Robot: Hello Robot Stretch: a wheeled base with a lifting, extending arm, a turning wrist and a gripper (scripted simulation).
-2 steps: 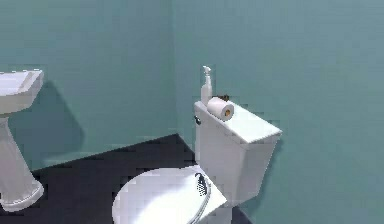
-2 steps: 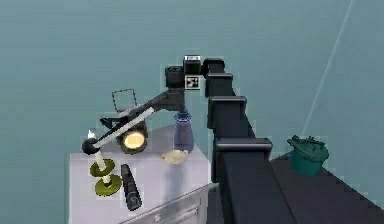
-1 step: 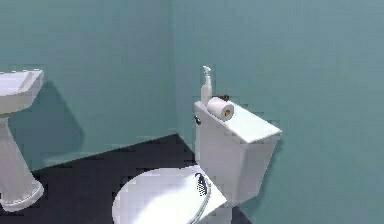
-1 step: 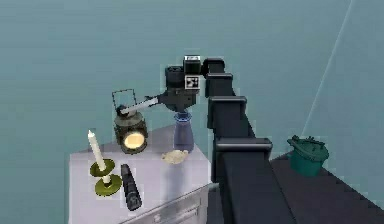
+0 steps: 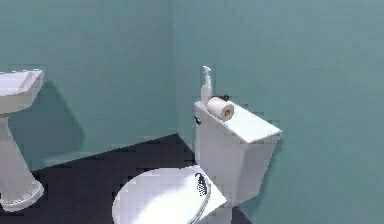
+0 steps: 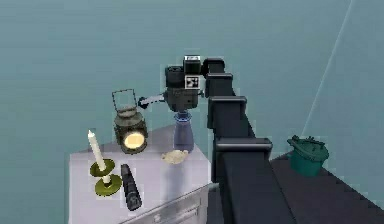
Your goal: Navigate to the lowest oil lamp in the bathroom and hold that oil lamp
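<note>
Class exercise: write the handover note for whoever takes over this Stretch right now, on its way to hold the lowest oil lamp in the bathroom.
Gripper: out at the arm's far end above the white cabinet; I cannot tell whether it holds anything.
Things: an oil lamp stands on the cabinet top beside the gripper. A green bucket sits lower, on the floor at the arm side view's right.
Done: the robot is in the bathroom, toilet ahead.
Left: probably go for the oil lamp on the cabinet top and hold it.

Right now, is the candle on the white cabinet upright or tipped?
Upright: the candle stands vertically in its holder on the cabinet.
</note>
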